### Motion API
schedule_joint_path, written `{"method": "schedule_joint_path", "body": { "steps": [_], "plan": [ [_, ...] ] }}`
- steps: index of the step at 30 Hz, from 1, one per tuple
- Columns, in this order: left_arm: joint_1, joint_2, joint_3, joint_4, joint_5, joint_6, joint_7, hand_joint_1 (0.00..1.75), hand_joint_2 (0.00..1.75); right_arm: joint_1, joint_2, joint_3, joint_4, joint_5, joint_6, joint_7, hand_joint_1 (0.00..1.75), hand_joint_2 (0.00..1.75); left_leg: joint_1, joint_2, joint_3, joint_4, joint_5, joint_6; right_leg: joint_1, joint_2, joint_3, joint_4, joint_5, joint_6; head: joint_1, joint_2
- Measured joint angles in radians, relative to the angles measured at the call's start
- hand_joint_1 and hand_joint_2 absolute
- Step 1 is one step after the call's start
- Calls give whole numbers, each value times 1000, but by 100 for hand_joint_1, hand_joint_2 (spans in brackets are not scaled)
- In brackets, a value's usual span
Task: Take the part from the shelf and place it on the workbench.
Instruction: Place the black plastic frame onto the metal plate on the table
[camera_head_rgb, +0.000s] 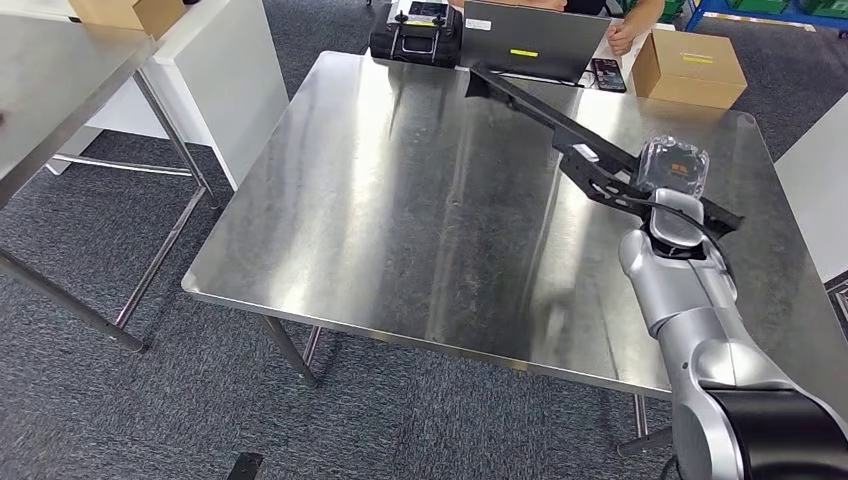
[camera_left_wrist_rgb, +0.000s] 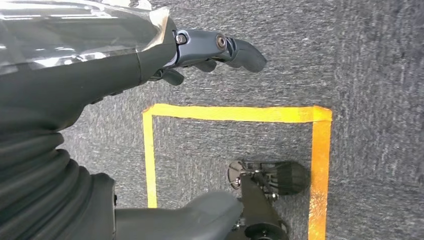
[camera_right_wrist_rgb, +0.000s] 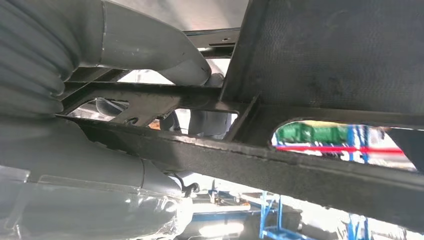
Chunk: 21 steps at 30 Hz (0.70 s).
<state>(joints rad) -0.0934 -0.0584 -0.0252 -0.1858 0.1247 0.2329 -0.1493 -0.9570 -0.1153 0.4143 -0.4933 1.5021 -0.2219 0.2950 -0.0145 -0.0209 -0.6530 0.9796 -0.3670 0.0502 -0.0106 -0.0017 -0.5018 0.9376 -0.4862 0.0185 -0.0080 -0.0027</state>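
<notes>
Over the far right quarter of the square stainless-steel workbench (camera_head_rgb: 400, 220): one long black metal frame part with cut-out openings (camera_head_rgb: 560, 130), carried by the right hand (camera_head_rgb: 672, 170).

Item 1, the part. Off the shelf already; held out over the bench top, running diagonally from the hand toward the far edge. Whether any of it touches the steel cannot be told from the head view; its far tip looks raised. In the right wrist view the black bars (camera_right_wrist_rgb: 280, 165) cross close before the camera.

Item 2, right hand. Wrapped in clear plastic film, closed round the near end of the part; the grey thumb (camera_right_wrist_rgb: 150, 50) lies against a bar.

Item 3, left hand (camera_left_wrist_rgb: 215, 50). Hangs over grey carpet and a yellow tape square (camera_left_wrist_rgb: 235, 114); fingers partly curled, nothing in them.

Item 4, surroundings. Grey laptop (camera_head_rgb: 523, 42), cardboard box (camera_head_rgb: 688, 68), black case (camera_head_rgb: 418, 30) at the far edge; a person's hand (camera_head_rgb: 622, 38) beside the laptop.

Status, by judgement: fetching done, carrying nearly done. Outstanding: lower the part flat onto the bare steel, let go, withdraw.
</notes>
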Motion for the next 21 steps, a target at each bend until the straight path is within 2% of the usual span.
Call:
{"method": "schedule_joint_path", "body": {
  "steps": [4, 10, 14, 15, 19, 21],
  "plan": [
    [4, 4, 2, 0, 2, -4, -2, 0, 175, 29, 0, 0, 35, 22, 0, 29, 175, 175, -2, 0, 0, 0, 1, 2, -2, 0, 0, -1, 1, 19, 0, 0],
    [5, 5, 2, 0, 2, -6, -5, 0, 175, 43, 1, 0, 50, 25, 0, 36, 175, 175, -1, 0, 0, 0, 1, 2, -2, 0, 2, -1, 1, 20, 0, 0],
    [7, 7, 2, 0, -1, -4, -8, 0, 175, 72, 4, 0, 83, 31, 0, 41, 0, 0, 3, 0, 1, 0, 1, 1, -2, 0, 8, 0, 1, 21, 0, 0],
    [7, 7, 2, 0, -1, -3, -8, 0, 175, 76, 5, 0, 86, 33, 0, 42, 0, 0, 4, 0, 1, 0, 1, 1, -2, 0, 7, 0, 1, 21, -1, 0],
    [8, 7, 2, 0, -2, -15, 3, 0, 0, 89, 12, 0, 99, 38, -2, 49, 0, 0, 6, 0, 1, 0, 1, 1, 0, 0, 7, 0, 1, 20, 0, 0],
    [9, 7, 2, 0, -8, -28, 23, 0, 0, 92, 14, 0, 105, 45, -3, 50, 0, 0, 7, 0, 2, 0, 0, 0, 1, 0, 6, 0, 1, 20, 0, 0]
  ]
}}
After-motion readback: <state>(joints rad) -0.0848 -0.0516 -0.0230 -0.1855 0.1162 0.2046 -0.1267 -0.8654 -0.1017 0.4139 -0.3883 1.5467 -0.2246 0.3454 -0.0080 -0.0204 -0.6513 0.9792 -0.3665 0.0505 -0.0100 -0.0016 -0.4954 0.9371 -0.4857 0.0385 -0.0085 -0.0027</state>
